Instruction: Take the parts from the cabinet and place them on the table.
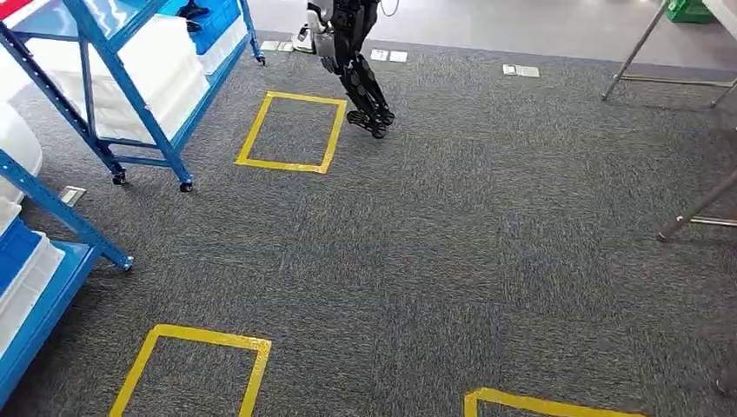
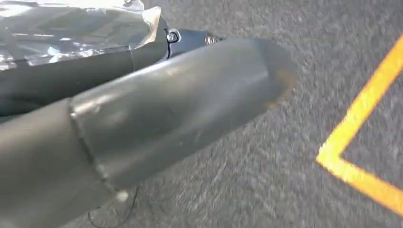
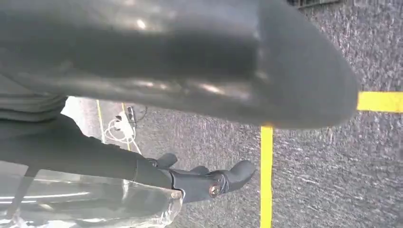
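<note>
A blue shelf rack [image 1: 130,87] with white bins [image 1: 161,69] stands at the far left of the head view. A second blue rack [image 1: 56,213] with white and blue bins sits nearer, at the left edge. I cannot make out any parts in the bins. My left hand [image 2: 180,104] hangs over the carpet with its thick thumb out and its dark fingers [image 2: 190,39] straight; nothing lies between them. My right hand [image 3: 190,61] hangs the same way, fingers [image 3: 214,183] extended. Crinkled clear film [image 2: 71,28] [image 3: 95,204] lies beside each hand's fingers.
Yellow tape squares [image 1: 291,130] [image 1: 195,369] [image 1: 539,404] mark the grey carpet. Metal table legs [image 1: 695,208] [image 1: 634,52] stand at the right. Another dark-legged robot [image 1: 356,61] stands at the far middle. Open carpet lies between racks and table legs.
</note>
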Action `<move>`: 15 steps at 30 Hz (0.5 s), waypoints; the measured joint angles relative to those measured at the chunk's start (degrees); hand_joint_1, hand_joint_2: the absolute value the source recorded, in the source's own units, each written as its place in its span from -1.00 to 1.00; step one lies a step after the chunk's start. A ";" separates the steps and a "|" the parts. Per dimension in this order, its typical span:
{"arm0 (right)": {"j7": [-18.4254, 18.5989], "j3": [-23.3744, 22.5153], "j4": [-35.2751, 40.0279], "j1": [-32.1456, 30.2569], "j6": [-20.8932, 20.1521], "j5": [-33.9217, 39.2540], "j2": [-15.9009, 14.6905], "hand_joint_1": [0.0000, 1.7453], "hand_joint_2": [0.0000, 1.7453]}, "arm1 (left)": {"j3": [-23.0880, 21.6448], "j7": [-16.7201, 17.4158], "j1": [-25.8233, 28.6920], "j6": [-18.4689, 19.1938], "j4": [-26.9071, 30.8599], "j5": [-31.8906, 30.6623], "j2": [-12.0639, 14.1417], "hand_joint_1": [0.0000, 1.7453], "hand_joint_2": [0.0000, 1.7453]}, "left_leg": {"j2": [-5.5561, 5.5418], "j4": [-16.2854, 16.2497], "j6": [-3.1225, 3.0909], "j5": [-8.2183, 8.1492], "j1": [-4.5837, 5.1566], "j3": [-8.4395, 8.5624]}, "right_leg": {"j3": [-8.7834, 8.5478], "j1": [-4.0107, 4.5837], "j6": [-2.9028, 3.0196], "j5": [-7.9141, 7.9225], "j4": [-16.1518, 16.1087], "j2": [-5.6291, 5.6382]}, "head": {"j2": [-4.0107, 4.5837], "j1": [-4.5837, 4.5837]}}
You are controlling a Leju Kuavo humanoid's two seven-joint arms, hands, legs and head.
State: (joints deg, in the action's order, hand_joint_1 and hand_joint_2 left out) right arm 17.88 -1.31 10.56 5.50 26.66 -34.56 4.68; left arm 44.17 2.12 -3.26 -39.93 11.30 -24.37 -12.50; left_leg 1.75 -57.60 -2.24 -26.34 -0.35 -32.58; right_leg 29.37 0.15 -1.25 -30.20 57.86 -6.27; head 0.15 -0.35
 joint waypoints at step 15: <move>-0.22 -0.61 -0.26 -1.29 0.92 0.27 -0.68 -1.00 -1.00 | 0.24 0.33 0.19 -0.37 0.42 -4.02 -0.22 -1.00 -1.00 | -9.17 -0.86 1.88 0.63 -0.55 -1.56 | 1.09 -2.06 -0.17 1.56 0.37 8.06 | 0.00 0.04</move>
State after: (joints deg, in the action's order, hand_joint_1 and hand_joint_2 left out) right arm 17.66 -1.92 10.29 4.21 27.58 -34.29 4.00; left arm 44.41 2.45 -3.06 -40.30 11.72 -28.39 -12.72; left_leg -7.42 -58.46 -0.36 -25.71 -0.89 -34.14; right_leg 30.47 -1.91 -1.42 -28.64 58.23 1.79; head 0.15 -0.31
